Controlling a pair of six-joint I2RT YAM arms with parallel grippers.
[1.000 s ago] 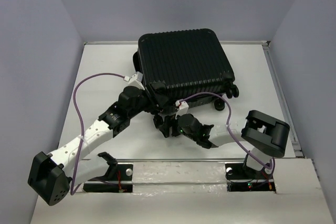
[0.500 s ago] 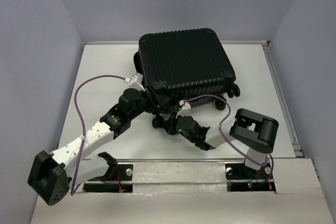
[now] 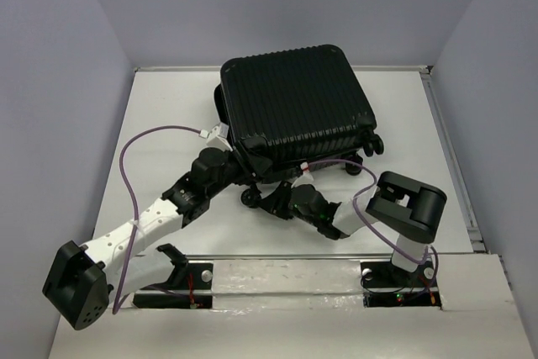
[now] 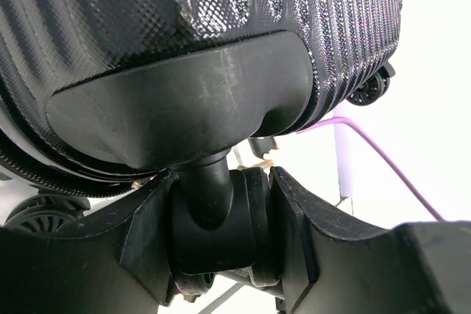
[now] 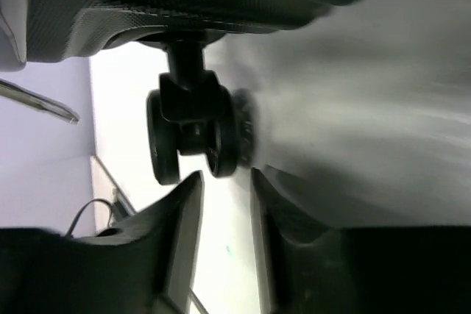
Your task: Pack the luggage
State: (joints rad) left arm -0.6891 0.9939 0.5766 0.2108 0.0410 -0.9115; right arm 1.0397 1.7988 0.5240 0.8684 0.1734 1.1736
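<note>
Table (image 3: 168, 124): white, boxed in by pale lilac walls (image 3: 76, 56) on three sides.
Luggage (image 3: 294, 98): black, ribbed and closed, lying flat on the far middle of the table, turned a little askew, its wheeled end towards the arms.
Left gripper (image 4: 221, 204): clamped on a corner wheel (image 4: 210, 237) under the near-left corner of the case, one finger pressed against each side and the wheel's stem rising into the corner housing above.
Right gripper (image 5: 224, 178): low by the near edge of the case, fingers parted by a narrow gap with nothing between them.
Twin wheel (image 5: 191, 137): hangs on its stem just beyond the right fingertips, not gripped.
Purple cable (image 3: 126, 157): loops out from the left arm over the table.
</note>
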